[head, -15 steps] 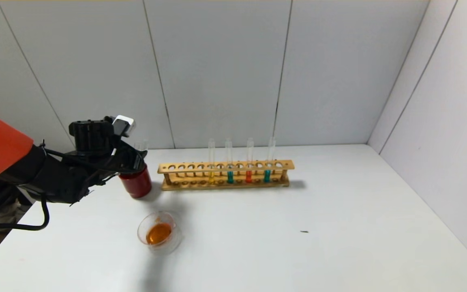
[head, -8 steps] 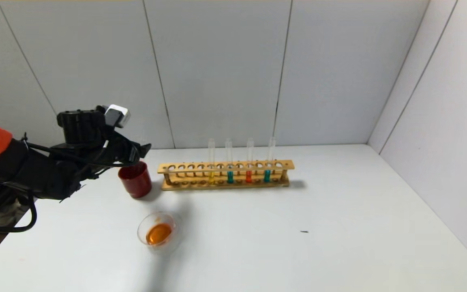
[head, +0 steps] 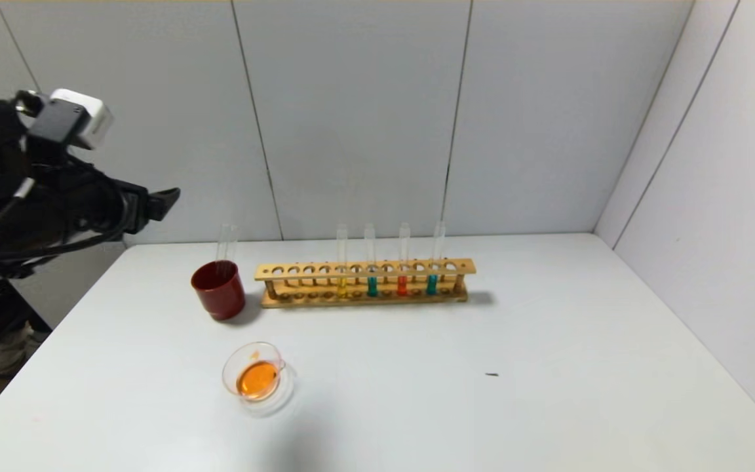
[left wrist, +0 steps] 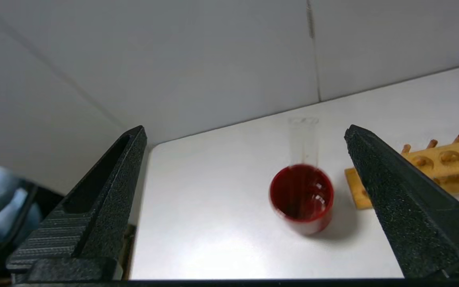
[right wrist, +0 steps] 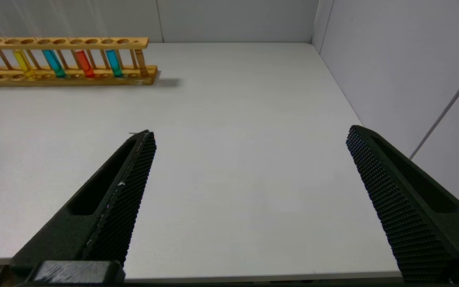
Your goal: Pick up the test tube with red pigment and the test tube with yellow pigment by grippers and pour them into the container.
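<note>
Since a second ago my left claw (head: 154, 203) lifted off the red cup (head: 218, 289) toward ten o'clock, jaws apart; right claw (right wrist: 249, 139) apart too. I'd pinch the slick, fragile test tube with red pigment (head: 403, 262) near its rim.

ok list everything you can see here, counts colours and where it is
table: 1, white, fills the scene
wooden rack: 1, tan, back centre of the table
tubes in the rack: 4; yellow, teal, orange-red, teal
red cup: 1, dark red, left of the rack
empty tubes: 2 it seems, clear, standing in the cup
glass dish: 1, clear with orange liquid, in front of the cup
left gripper: black, open, raised at far left
right gripper: black, open, above the table's right part
</note>
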`<state>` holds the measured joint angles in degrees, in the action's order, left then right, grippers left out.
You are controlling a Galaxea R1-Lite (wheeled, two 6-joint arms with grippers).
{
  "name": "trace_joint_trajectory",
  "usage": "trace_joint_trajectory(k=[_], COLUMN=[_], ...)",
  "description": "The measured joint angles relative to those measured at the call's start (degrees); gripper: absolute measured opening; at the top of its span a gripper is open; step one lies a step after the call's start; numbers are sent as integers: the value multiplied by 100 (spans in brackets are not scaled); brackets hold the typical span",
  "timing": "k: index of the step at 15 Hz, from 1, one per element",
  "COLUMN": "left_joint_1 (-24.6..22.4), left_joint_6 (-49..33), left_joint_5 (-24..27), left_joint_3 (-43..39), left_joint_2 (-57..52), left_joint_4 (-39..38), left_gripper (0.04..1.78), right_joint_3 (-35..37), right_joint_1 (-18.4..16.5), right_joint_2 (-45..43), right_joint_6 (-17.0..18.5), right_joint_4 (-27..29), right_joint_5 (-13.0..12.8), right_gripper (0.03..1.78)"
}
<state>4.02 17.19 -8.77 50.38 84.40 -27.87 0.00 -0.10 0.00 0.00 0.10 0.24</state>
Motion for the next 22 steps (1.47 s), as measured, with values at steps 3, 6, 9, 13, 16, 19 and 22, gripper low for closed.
trace_joint_trajectory(k=[3,6,9,13,16,19,22], left_joint_1=[0,0,2,-218,-350,-393,-402], left_joint_6=[4,-11,-146,-650,-898,-1097,-1220], left_joint_5=[-276,-352,-339,318,1000,1072,1087], left_joint_3=[-712,-1525,-2225,-3170,-3969,-4813,-5008], left_joint_2=[-1665,-3434,-5138,-7131,-8059,-8347,-8429], left_joint_4=[806,1665,2410,2675,2732,2690,2849], left_gripper=[175,175,175,175,175,175,175], right_joint_3=[0,0,0,0,0,0,0], right_joint_1=[0,0,0,2,0,0,0], right_joint_2=[0,0,0,0,0,0,0], right_joint_6=[0,0,0,0,0,0,0], right_joint_4=[0,0,0,0,0,0,0], right_joint_5=[0,-2,0,-2,0,0,0], right_gripper=[175,175,175,175,175,175,175])
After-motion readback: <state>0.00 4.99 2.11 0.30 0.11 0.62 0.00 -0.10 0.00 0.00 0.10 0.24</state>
